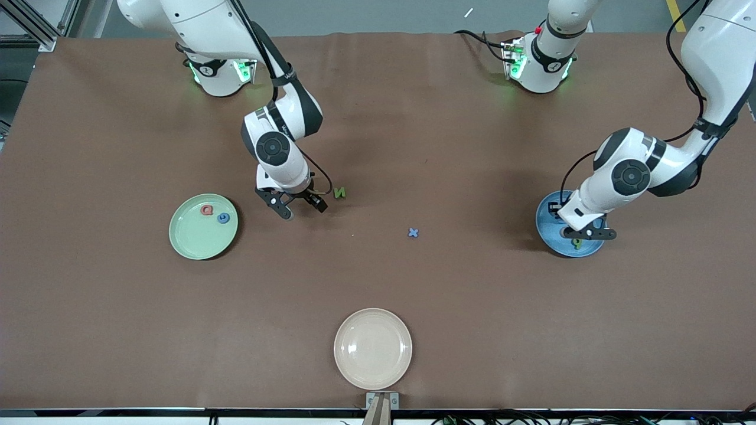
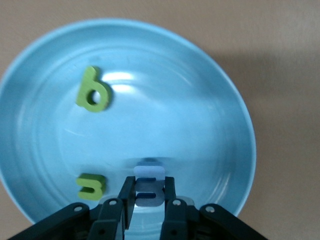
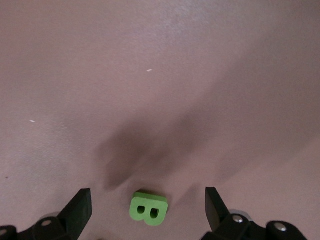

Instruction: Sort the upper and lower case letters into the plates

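The pale mint green plate (image 1: 195, 242) lies toward the right arm's end and holds a pink-red Q (image 1: 207, 209) and a blue G (image 1: 223, 218). Beside it, my right gripper (image 1: 300, 206) (image 3: 147, 195) is open, low over a green B (image 3: 148, 208) that lies between its fingers, untouched. A green N (image 1: 339, 192) and a blue x (image 1: 413, 232) lie on the table. My left gripper (image 1: 582, 236) (image 2: 149, 186) is shut on a blue E-shaped letter (image 2: 150, 196) just over the bright blue plate (image 1: 546, 221) (image 2: 200, 100). That plate holds two green letters (image 2: 93, 90) (image 2: 91, 185).
A cream-beige plate (image 1: 372, 348) lies near the table's front edge, nearer to the front camera than the blue x. The brown table (image 1: 472, 307) spreads wide around it.
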Controlling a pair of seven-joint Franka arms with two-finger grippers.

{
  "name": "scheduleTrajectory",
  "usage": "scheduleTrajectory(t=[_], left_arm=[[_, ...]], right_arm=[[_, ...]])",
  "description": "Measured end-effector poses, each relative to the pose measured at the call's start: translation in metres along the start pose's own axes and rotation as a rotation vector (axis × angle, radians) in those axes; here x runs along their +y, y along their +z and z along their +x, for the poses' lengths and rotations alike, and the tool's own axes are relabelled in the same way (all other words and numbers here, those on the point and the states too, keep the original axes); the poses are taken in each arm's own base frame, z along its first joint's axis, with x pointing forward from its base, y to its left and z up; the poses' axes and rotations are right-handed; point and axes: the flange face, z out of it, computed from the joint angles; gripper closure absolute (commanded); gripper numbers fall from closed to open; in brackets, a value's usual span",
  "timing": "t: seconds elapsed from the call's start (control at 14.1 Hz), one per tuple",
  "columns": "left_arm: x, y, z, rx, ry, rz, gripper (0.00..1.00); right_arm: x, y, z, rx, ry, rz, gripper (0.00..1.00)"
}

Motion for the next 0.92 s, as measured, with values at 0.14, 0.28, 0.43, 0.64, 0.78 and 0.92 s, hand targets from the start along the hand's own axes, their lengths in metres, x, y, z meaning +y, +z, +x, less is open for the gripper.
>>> scheduleTrajectory(t=[0.14,0.28,0.43,0.64,0.78,0.92], left_arm=[[0.001,0.004,-0.004,-0.011,0.002,-0.001,0.91],[-0.003,0.006,-0.005,-0.015,-0.004,-0.001,0.84],[-0.005,0.006,-0.006,-0.015,-0.008,-0.001,0.20],[-0.011,0.005,-0.005,-0.010,-0.015,-0.001,0.00],[-0.001,-0.009,0.001,0.021,0.001,-0.005,0.00],[0.024,-0.038,0.011,0.077,0.031,-0.018,0.00]], right_arm=[[0.001,0.003,-0.002,0.003,0.032,0.002,0.07],[0.001,0.007,-0.005,0.006,0.050,0.005,0.16],[0.001,0.014,-0.008,0.012,0.053,0.010,0.28],[-0.001,0.015,-0.011,0.019,0.049,0.024,0.36],[-0.001,0.015,-0.012,0.019,0.049,0.024,0.36],[-0.001,0.015,-0.013,0.020,0.051,0.024,0.42]])
